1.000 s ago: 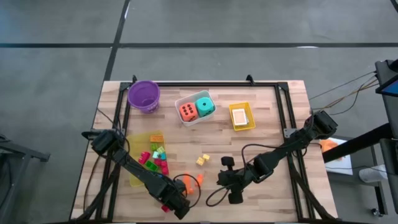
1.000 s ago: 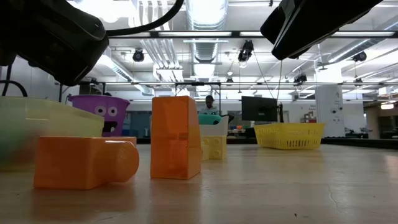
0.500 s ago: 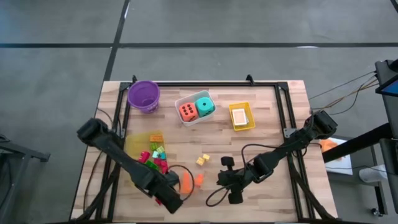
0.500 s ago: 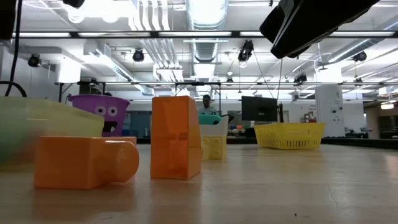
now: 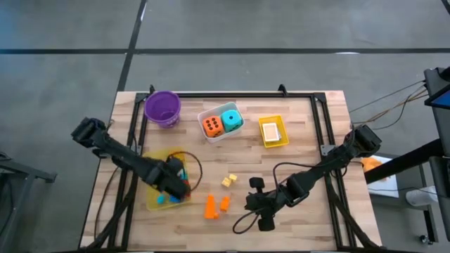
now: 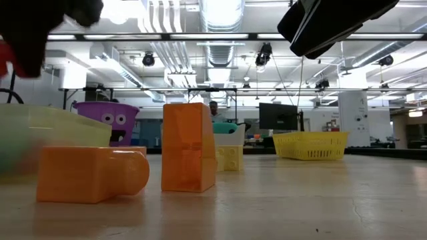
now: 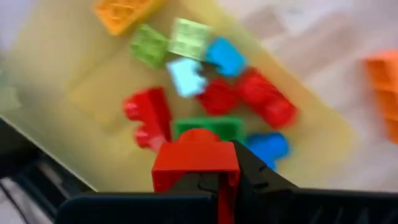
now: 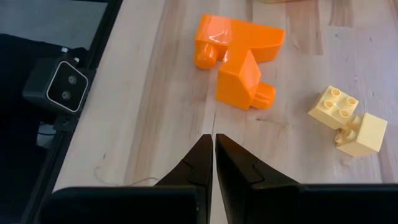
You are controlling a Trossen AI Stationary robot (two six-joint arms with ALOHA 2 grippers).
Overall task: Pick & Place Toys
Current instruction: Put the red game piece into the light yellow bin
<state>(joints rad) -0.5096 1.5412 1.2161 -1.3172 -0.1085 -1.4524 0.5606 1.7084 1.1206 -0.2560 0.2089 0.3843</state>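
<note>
Reaching from the table's left edge, the left arm stretches diagonally over the yellow tray [image 5: 152, 202], and the left gripper [image 5: 177, 184] hangs above the tray's right half, clenched on a red block [image 7: 196, 159] whose studded top shows between the dark fingers in the left wrist view. Below it, inside the tray, lie more blocks [image 7: 205, 93]: red, green, light blue, blue and one orange, blurred in that view and partly covered by the gripper from above. The right arm comes in from the table's right edge, bent low, with the right gripper [image 5: 256, 202] right of the tray, its fingers pressed together on nothing. Two orange blocks [image 5: 216, 205] rest on the bare wood just right of the tray, touching each other in the right wrist view; two pale yellow blocks sit farther right. Beyond the tray stand the purple bowl [image 5: 162, 107], the white tray [image 5: 209, 135] with an orange die [image 5: 211, 126] and a teal die [image 5: 231, 121], and a small yellow basket [image 5: 273, 132] holding a card. From table height the left gripper is only a dark shape cut off at the frame's corner.
</note>
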